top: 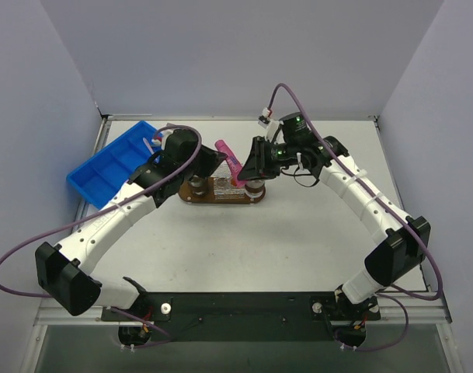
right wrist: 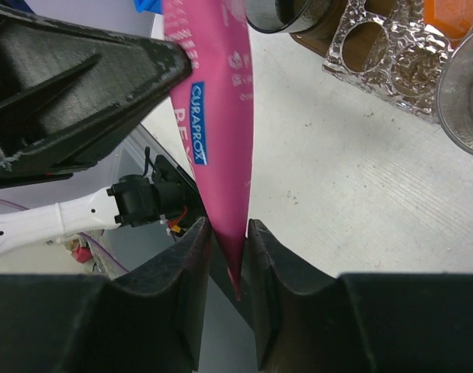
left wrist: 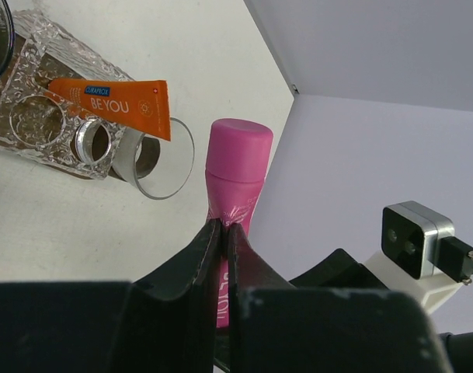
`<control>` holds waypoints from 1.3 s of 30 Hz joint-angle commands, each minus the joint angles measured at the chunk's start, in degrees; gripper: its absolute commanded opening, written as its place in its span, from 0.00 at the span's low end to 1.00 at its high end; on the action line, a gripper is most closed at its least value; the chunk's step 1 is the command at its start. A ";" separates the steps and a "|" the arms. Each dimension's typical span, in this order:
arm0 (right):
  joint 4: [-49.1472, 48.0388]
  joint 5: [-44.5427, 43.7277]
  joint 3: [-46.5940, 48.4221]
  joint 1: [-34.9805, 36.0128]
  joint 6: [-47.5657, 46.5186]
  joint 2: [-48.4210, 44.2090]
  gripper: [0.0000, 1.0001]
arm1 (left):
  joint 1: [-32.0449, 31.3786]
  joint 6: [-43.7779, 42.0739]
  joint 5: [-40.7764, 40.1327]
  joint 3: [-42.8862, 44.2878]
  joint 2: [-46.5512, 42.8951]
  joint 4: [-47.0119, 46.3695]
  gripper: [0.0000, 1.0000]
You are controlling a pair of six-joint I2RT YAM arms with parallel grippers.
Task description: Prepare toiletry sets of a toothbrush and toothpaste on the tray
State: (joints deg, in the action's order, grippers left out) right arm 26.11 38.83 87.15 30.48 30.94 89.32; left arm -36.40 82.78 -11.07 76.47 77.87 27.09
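Pink soft-plastic toothpaste tube with a rounded cap (left wrist: pixel 238 167), held in the air just above centre in the overhead view, over the far edge of the flat dark-brown wooden tray (top: pixel 191 193). In the left wrist view the cap points to the top of the frame. In the right wrist view the flat crimped tail points to the bottom.

The tube is probably light, and its wall soft enough to dent and fold under pressure. Its film looks smooth and glossy, so it may slip. The firm places to hold it are likely the stiff shoulder below the cap and the crimped tail seam.

The left gripper (left wrist: pixel 223 227) is clamped on the tube below the cap, its jaws nearly together and creasing the wall. The right gripper (right wrist: pixel 228 233) has its jaws narrowly parted, one on each face of the crimped tail. Both are closing on the tail, not yet pinching it.

A second tube, small and bright orange (left wrist: pixel 112 99), lies aslant across the clear dimpled-glass holder (left wrist: pixel 34 116) at the upper left of the left wrist view. That holder sits on the tray.
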 commanded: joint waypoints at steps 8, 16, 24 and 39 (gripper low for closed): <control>0.96 1.96 3.37 0.19 -1.58 -0.02 0.00 | -0.34 1.51 2.37 -2.11 -2.46 -5.82 0.37; 3.94 3.62 4.07 -1.74 -3.51 -2.66 0.00 | 2.47 -12.02 8.08 2.11 -1.84 -5.21 0.68; 19.05 7.05 7.23 -4.73 -13.16 -4.59 0.00 | 9.50 -39.06 23.83 0.61 -5.97 -14.51 0.72; 41.83 15.74 3.64 -3.94 -21.36 -7.75 0.00 | 4.42 -49.65 76.27 2.46 7.03 -22.87 0.72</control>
State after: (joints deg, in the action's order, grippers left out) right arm 63.18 47.48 92.51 25.98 10.66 85.67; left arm -29.98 33.80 51.18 77.52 82.56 9.26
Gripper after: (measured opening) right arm 0.037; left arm 0.723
